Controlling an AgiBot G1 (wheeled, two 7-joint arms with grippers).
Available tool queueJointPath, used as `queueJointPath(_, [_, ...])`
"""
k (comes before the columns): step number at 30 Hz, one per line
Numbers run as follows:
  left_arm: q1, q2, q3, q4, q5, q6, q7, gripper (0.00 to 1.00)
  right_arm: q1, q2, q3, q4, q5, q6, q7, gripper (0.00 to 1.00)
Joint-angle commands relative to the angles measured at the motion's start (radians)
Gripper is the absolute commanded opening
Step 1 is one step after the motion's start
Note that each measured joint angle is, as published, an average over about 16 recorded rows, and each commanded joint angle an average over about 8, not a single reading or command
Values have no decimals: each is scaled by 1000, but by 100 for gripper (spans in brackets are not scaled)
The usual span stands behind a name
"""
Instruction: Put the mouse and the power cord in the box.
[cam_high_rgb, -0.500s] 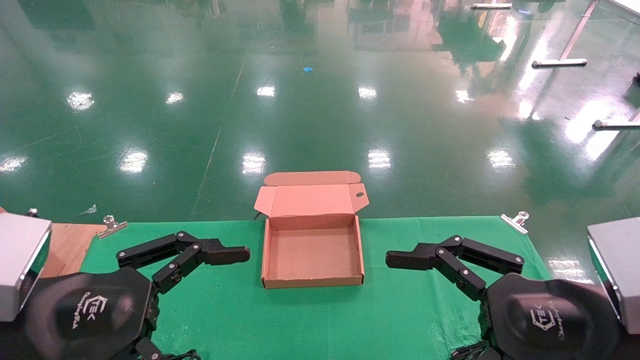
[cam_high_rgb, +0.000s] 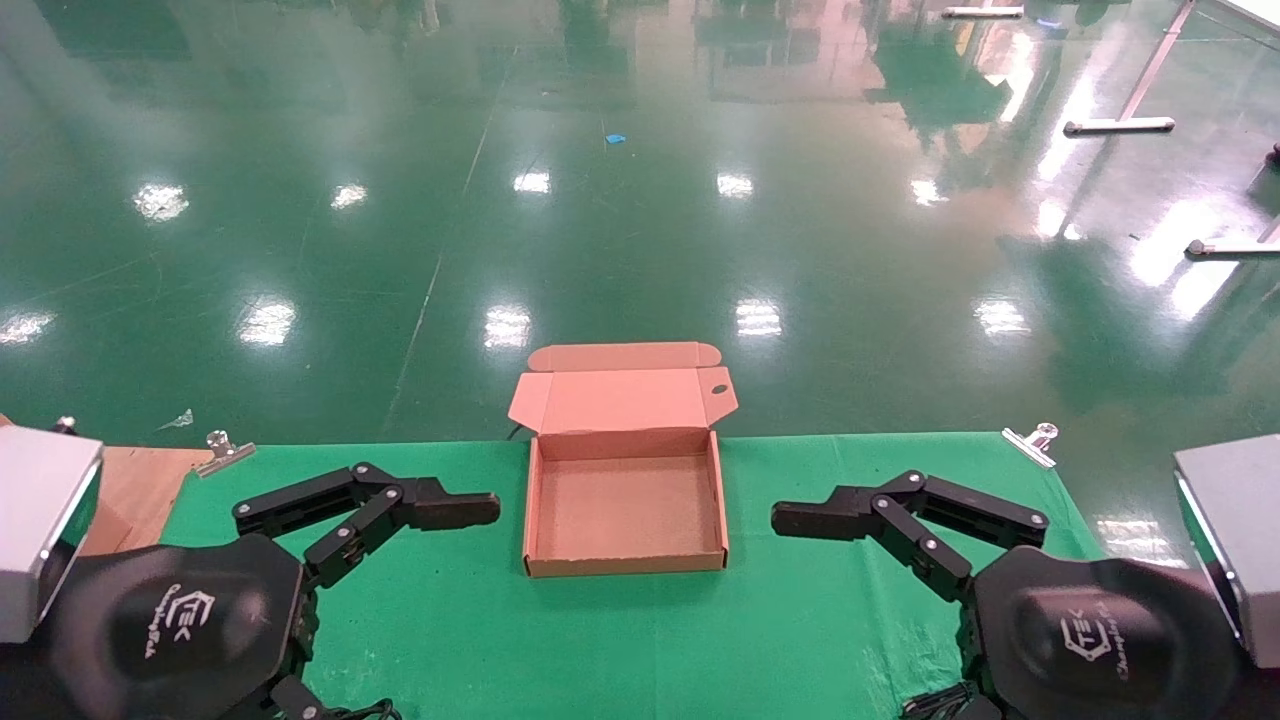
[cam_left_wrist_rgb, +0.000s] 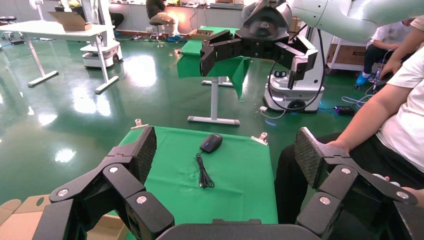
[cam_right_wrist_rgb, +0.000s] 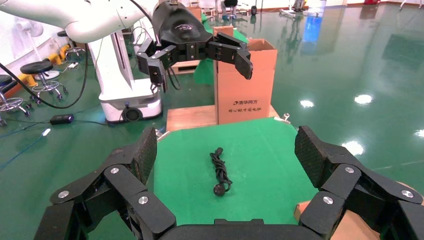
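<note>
The brown cardboard box (cam_high_rgb: 625, 505) lies open and empty at the middle of the green cloth, its lid flap folded back. My left gripper (cam_high_rgb: 440, 510) hovers open to its left and my right gripper (cam_high_rgb: 830, 518) hovers open to its right, both pointing inward. In the left wrist view, the black mouse (cam_left_wrist_rgb: 211, 143) and its thin cable (cam_left_wrist_rgb: 202, 172) lie on the cloth, seen between the open left gripper's (cam_left_wrist_rgb: 225, 150) fingers. In the right wrist view, the bundled black power cord (cam_right_wrist_rgb: 220, 172) lies on the cloth beyond the open right gripper (cam_right_wrist_rgb: 225, 150). The head view shows only part of the mouse's cable and part of the cord.
Metal binder clips (cam_high_rgb: 1032, 443) pin the cloth at the table corners. A wooden board (cam_high_rgb: 130, 490) borders the cloth's left end, where a tall cardboard carton (cam_right_wrist_rgb: 245, 82) stands. A seated person (cam_left_wrist_rgb: 395, 115) is beside the table's right end.
</note>
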Motion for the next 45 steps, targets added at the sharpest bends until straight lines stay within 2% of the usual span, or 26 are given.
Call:
queueJointPath(1, [0,0,0,0,0,0,0,100,0,0,0,0,0,0,0,100])
queueJointPath(39, [0,0,0,-1,1,0,0,100,4,0,-2,0,-4,0,-2,100])
queueJointPath(42, [-25,-8,11,-7,35,4,-8,100,30,9,-10,3,-40,-5,-7,100])
queueJointPath(45, [-90,-6,41,-5,107,20,-25,100,101,19,-41,16,-148,-27,-22,100])
